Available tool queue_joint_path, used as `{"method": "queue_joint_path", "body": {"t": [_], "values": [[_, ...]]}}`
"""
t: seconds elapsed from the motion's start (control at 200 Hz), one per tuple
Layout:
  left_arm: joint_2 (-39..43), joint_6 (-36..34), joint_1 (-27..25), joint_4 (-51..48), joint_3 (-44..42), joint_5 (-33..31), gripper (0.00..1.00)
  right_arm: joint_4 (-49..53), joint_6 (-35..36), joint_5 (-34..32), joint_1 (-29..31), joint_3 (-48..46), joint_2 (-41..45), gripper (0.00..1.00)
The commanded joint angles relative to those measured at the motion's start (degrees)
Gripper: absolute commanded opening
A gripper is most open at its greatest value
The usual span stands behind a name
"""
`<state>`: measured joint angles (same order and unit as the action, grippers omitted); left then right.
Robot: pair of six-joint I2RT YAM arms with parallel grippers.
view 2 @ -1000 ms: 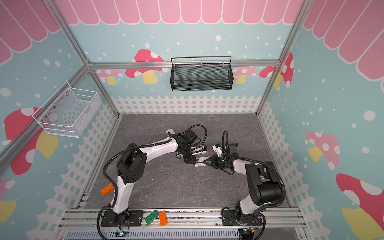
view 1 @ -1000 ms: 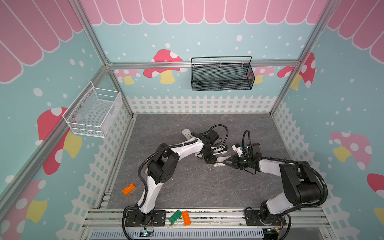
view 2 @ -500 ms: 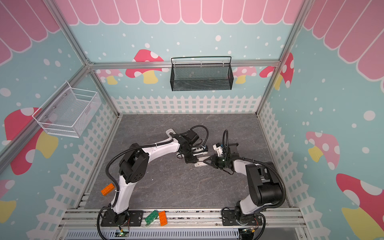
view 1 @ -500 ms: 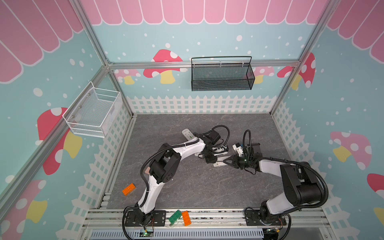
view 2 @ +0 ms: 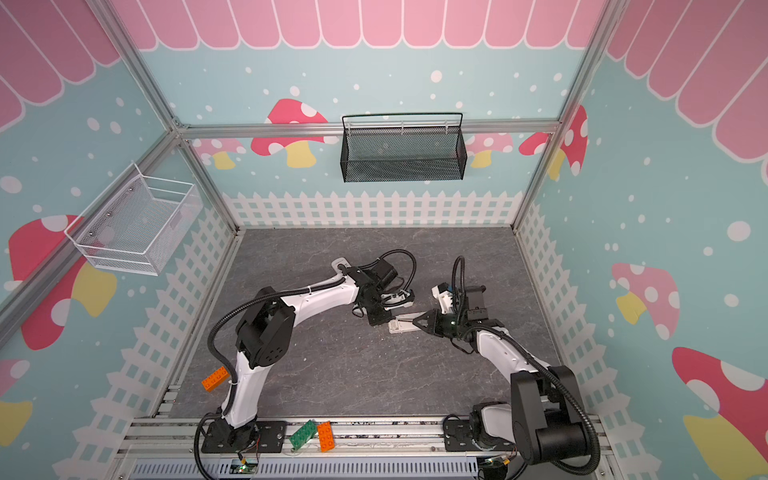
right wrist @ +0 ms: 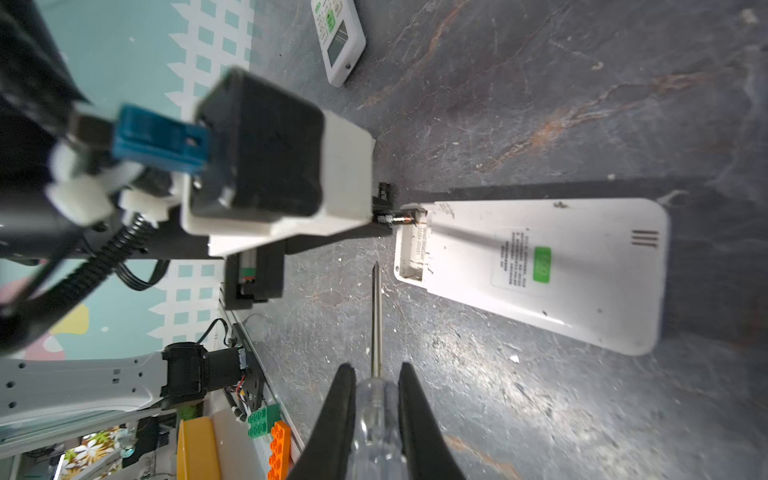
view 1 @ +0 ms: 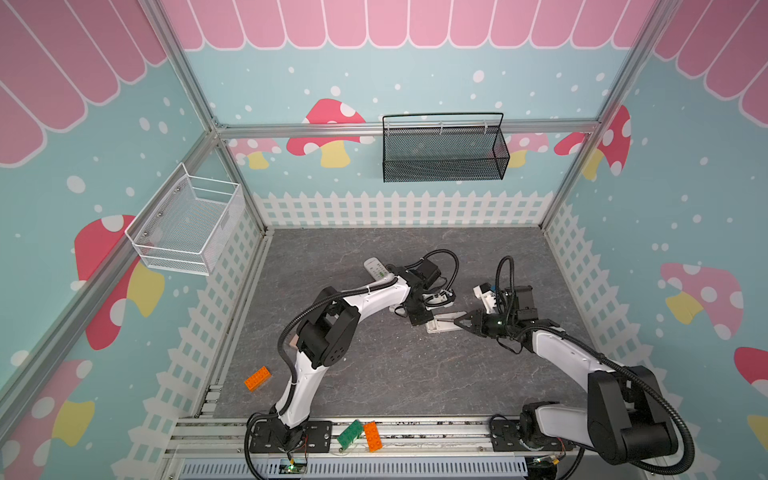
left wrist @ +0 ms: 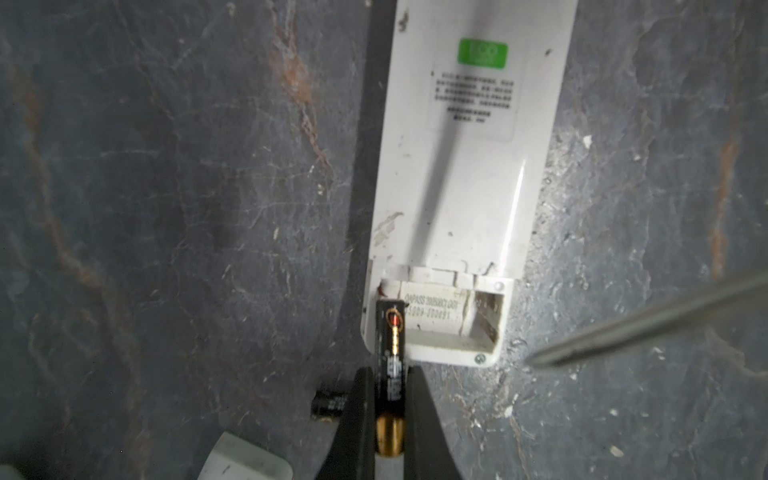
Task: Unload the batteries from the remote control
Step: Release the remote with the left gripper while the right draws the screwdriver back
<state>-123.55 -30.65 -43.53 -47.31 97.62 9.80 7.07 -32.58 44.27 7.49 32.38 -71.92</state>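
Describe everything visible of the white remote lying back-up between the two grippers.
The remote is scuffed white plastic, lying flat, back up, on the grey tabletop. It bears a green sticker and printed text. At one end its battery compartment is open, one bay empty. A battery, clamped in the left gripper, overlaps the other bay; contact is unclear. The screwdriver tip is apart.
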Motion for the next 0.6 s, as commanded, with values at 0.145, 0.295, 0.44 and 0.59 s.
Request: {"method": "queue_joint_path", "body": {"t": [0.145,0.295,0.44,0.59], "values": [[6.6,15.6,1.1,4.5,-4.5,-3.2,0.08,10.2,3.9,-9.1,-0.4,-2.5,7.5,0.0],[5.7,23.0,0.4,8.5,-7.7,-6.1,0.1,9.6,2.6,-11.0,-0.3,-6.1,11.2,0.0],[4.5,25.5,-0.2,10.4,-8.4,-8.5,0.1,9.7,1.4,-11.6,-0.4,-6.5,12.0,0.0],[3.4,27.9,-0.4,11.2,-9.1,-6.8,0.18,10.9,1.7,-11.8,-0.3,-5.8,11.2,0.0]]}}
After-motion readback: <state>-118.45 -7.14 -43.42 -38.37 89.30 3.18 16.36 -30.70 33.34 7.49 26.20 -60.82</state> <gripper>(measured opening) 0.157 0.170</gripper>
